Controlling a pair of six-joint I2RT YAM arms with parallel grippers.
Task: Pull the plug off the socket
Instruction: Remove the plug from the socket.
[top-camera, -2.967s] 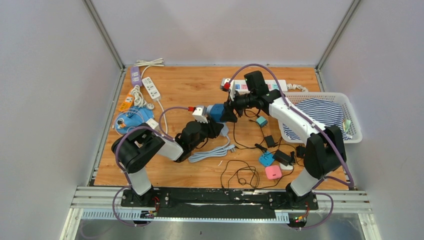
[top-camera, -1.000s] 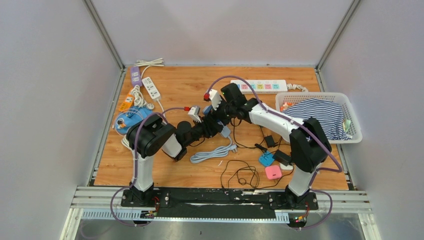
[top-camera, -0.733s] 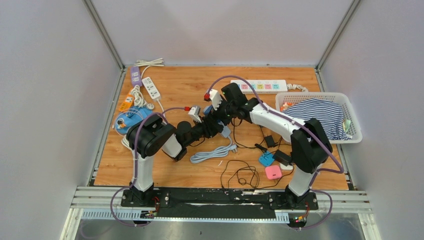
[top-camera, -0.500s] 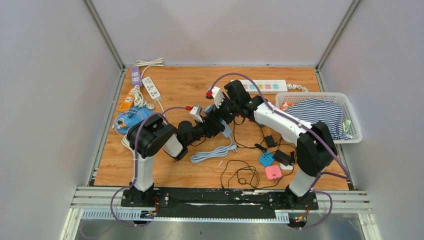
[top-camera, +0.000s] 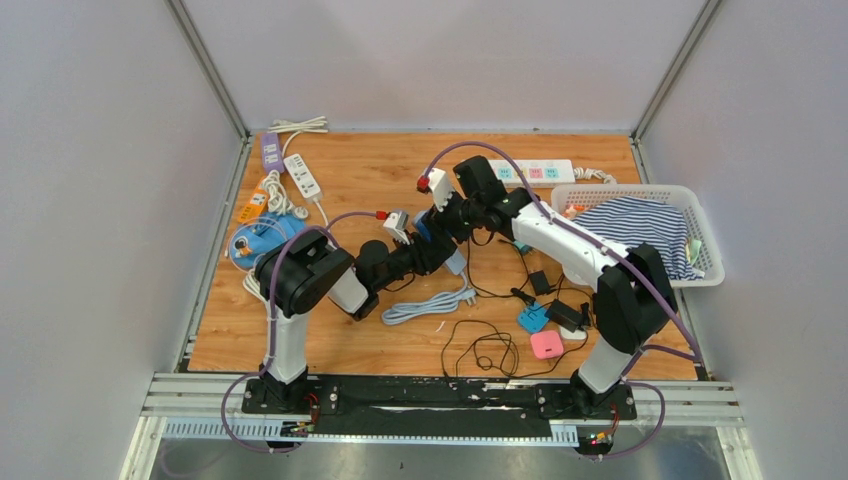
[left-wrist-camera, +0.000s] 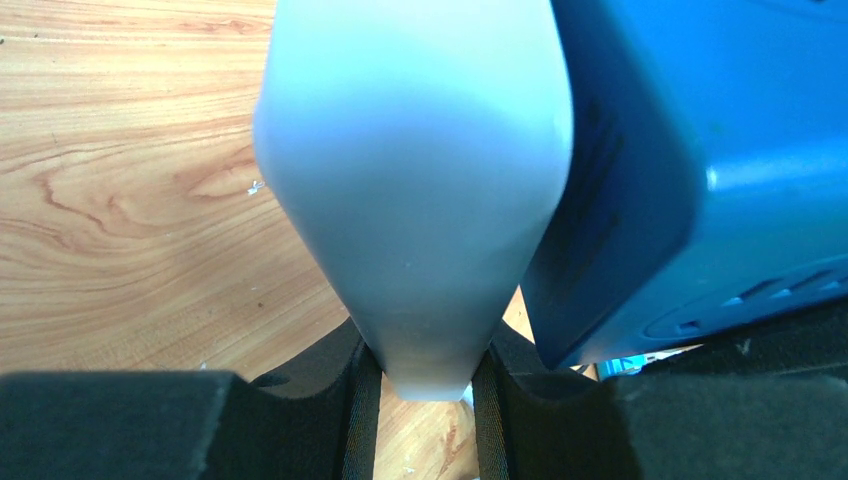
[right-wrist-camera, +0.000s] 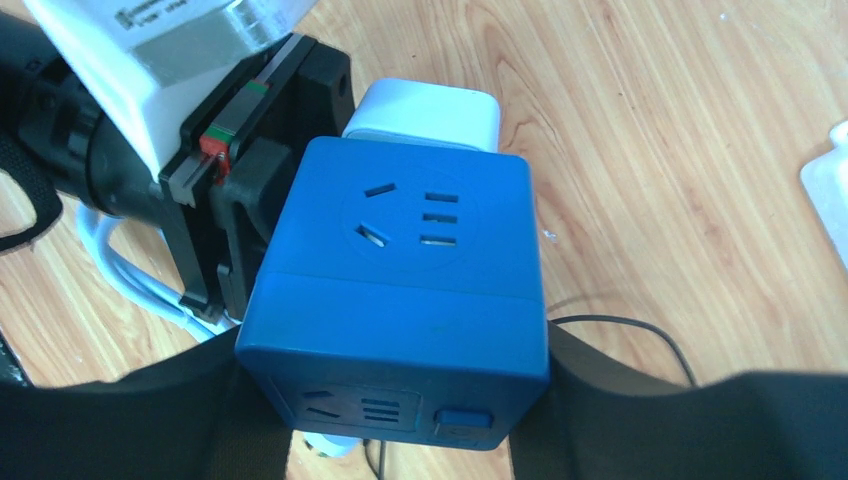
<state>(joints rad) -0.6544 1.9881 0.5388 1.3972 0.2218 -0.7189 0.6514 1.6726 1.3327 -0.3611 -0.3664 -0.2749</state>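
Note:
A blue cube socket (right-wrist-camera: 400, 290) with a white plug (right-wrist-camera: 425, 110) against its far face is held above the table's middle. My right gripper (right-wrist-camera: 395, 425) is shut on the cube's two sides. My left gripper (left-wrist-camera: 425, 400) is shut on the white plug (left-wrist-camera: 415, 200), with the blue socket (left-wrist-camera: 700, 150) touching the plug's right side. In the top view the two grippers meet, left (top-camera: 428, 250) and right (top-camera: 442, 228), around the socket (top-camera: 422, 229). The plug's pins are hidden.
A white power strip (top-camera: 535, 172) lies at the back. A white basket (top-camera: 700, 215) holds striped cloth at the right. Small chargers and black cables (top-camera: 545, 315) and a grey cable coil (top-camera: 425, 305) lie in front. More power strips (top-camera: 285, 175) lie at the left.
The right wrist swung in to the left from the back, then drew a little back to the right. The left arm turned towards it. Both stay shut on socket and plug.

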